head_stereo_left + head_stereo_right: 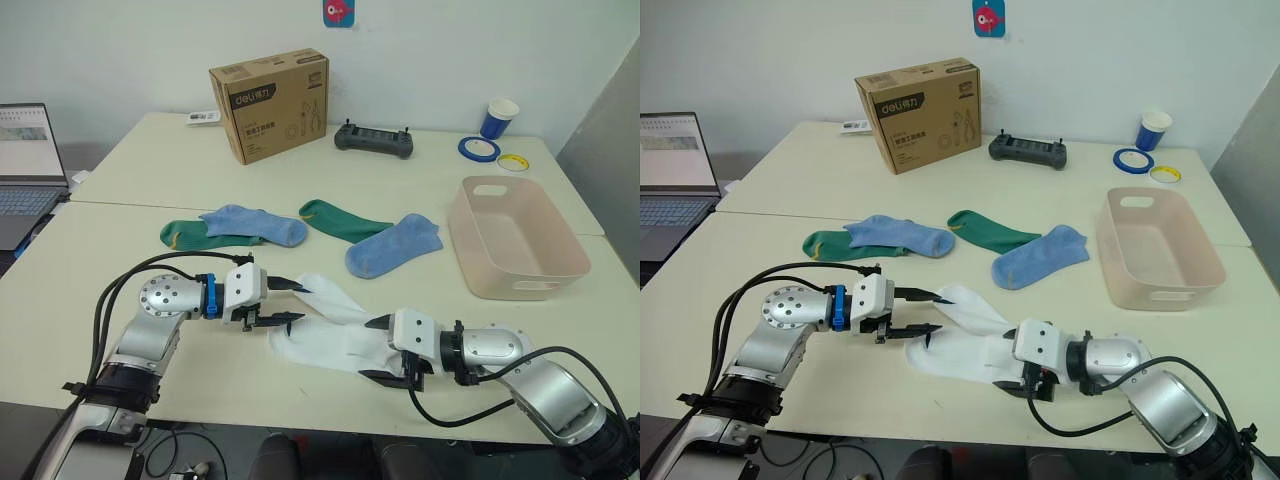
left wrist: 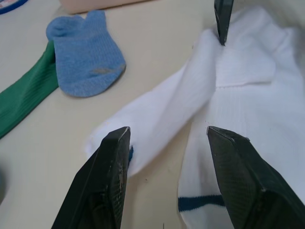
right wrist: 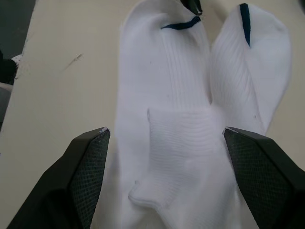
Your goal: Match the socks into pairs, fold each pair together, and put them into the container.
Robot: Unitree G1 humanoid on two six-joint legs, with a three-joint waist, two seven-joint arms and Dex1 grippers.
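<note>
Ribbed white socks (image 1: 335,330) lower center on smooth counter (image 1: 120,250), left gripper (image 1: 288,303) and right gripper (image 1: 378,350) jaws both spread open around them.

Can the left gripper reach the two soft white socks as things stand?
Probably yes: the left gripper is open at the ends of the two soft white socks, with nothing between them.

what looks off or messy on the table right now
Nothing is damaged or spilled. The white socks lie splayed in a rough V rather than stacked, between the open left gripper and right gripper. The green socks and blue socks lie scattered unpaired, and the pink container is empty.
</note>
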